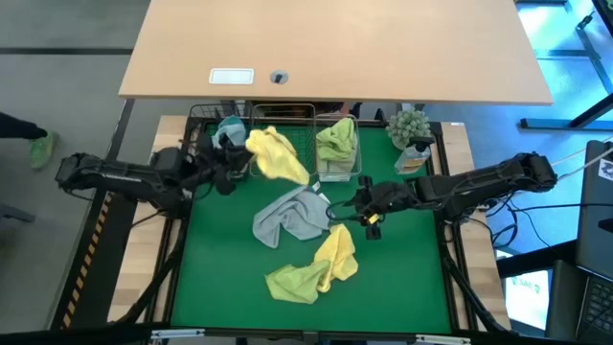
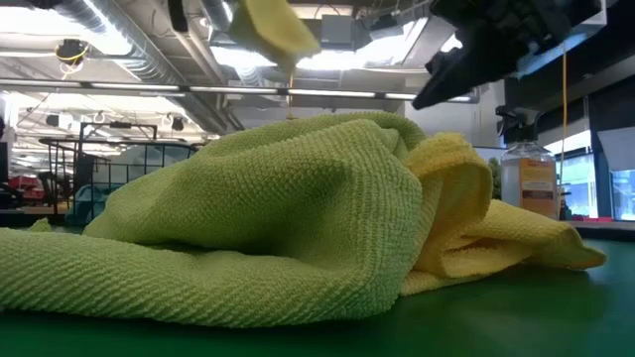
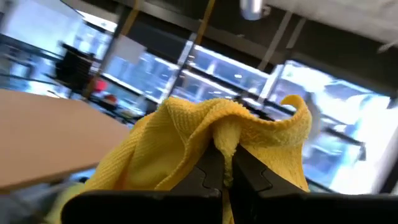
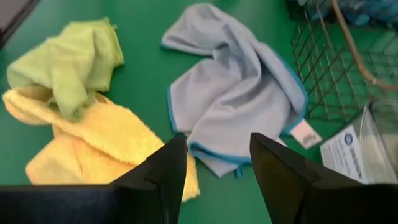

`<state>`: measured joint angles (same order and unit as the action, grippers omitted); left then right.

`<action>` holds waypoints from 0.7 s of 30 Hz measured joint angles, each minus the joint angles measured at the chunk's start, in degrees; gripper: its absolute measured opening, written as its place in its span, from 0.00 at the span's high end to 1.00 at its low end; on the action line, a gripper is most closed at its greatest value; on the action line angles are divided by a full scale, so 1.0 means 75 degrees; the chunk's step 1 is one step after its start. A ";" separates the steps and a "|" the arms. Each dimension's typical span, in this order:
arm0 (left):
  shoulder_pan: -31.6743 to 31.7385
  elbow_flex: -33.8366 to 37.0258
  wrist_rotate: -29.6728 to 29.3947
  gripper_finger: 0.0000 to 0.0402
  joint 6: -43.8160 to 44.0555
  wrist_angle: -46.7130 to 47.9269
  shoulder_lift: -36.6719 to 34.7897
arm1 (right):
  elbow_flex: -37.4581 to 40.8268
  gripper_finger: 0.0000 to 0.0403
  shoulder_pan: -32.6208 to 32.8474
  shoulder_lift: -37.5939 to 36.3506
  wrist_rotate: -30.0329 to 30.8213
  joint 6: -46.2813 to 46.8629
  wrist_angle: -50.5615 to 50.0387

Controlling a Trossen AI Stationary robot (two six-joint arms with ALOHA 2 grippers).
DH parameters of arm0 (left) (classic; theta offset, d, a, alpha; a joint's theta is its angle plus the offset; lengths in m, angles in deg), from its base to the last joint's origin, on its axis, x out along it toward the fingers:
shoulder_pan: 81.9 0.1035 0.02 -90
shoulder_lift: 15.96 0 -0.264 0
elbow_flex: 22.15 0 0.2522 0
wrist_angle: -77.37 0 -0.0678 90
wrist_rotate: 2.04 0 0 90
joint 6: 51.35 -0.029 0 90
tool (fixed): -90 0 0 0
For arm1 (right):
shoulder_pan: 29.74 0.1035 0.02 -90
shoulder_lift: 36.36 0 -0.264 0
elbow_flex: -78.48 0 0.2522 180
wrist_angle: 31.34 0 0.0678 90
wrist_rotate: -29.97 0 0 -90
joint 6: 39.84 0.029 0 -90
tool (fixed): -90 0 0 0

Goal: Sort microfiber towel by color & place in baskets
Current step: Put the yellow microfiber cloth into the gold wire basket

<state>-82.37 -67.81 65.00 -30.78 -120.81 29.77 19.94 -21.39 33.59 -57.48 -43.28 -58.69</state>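
Observation:
My left gripper (image 1: pixel 239 165) is shut on a yellow towel (image 1: pixel 278 153) and holds it in the air by the black wire basket (image 1: pixel 206 123) and the silver wire basket (image 1: pixel 292 120). A blue-grey towel (image 1: pixel 230 130) lies in the black basket, and a green one (image 1: pixel 337 142) sits in the clear plastic basket (image 1: pixel 340 174). My right gripper (image 4: pixel 214 168) hangs open above the mat, near a loose blue-grey towel (image 4: pixel 236 93). A second yellow towel (image 4: pixel 106 137) and a green towel (image 4: pixel 68 59) lie crumpled together on the mat. My left gripper pinches a bunched fold of the yellow towel (image 3: pixel 229 140) between its two fingers (image 3: pixel 208 171). The towel is lifted clear of the table. It drapes over and beyond the fingertips in several slack layers.
A small potted plant (image 1: pixel 410 125) and a bottle (image 1: pixel 414 158) stand at the mat's far right corner, beside the clear basket. A wooden desk (image 1: pixel 335 48) lies beyond the baskets. In the low view the green towel (image 2: pixel 248 228) and yellow towel (image 2: pixel 486 233) fill the foreground.

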 joint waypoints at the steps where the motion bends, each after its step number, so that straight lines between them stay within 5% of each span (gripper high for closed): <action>1: 0.0211 0.0000 -0.0001 1.00 -0.0060 -0.0003 0.0064 | 0.0000 0.56 -0.0075 0.0000 -0.0109 -0.0073 0.0093; 10: 0.1975 0.0000 -0.0009 1.00 -0.0220 0.0410 0.1280 | 0.0000 0.56 -0.0388 0.0000 -0.0490 -0.0635 0.0557; 21: 0.2900 0.0000 0.0123 1.00 0.0041 0.0952 0.3602 | 0.0000 0.56 -0.0368 0.0003 -0.0493 -0.0775 0.0545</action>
<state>-60.63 -67.81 65.92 -30.47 -113.68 56.79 19.94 -24.15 33.61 -61.18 -49.09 -54.60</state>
